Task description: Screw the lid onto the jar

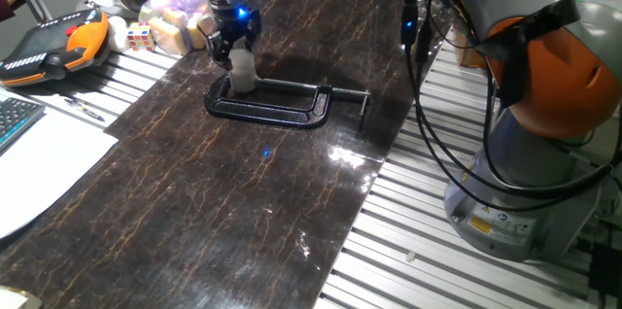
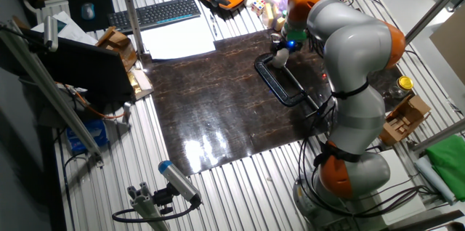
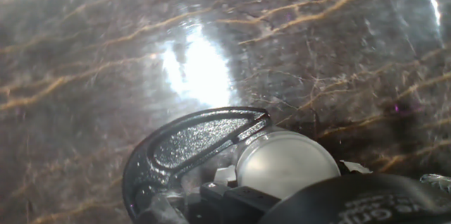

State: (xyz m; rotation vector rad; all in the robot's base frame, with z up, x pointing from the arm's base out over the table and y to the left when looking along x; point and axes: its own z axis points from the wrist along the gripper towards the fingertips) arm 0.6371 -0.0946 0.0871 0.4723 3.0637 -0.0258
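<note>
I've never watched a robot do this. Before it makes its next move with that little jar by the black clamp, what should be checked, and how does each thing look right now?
1. Gripper directly above the jar: ok.
2. Jar standing upright: ok.
3. Jar braced against the black C-clamp on the dark tabletop: looks ok.
4. Lid sitting level on the jar: cannot tell.
5. Fingers closed on the lid: looks ok.
6. Cables away from the jar: ok.

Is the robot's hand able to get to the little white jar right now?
Probably yes. The gripper is already right over the jar, which stands inside the black clamp, and nothing shows between them.
</note>
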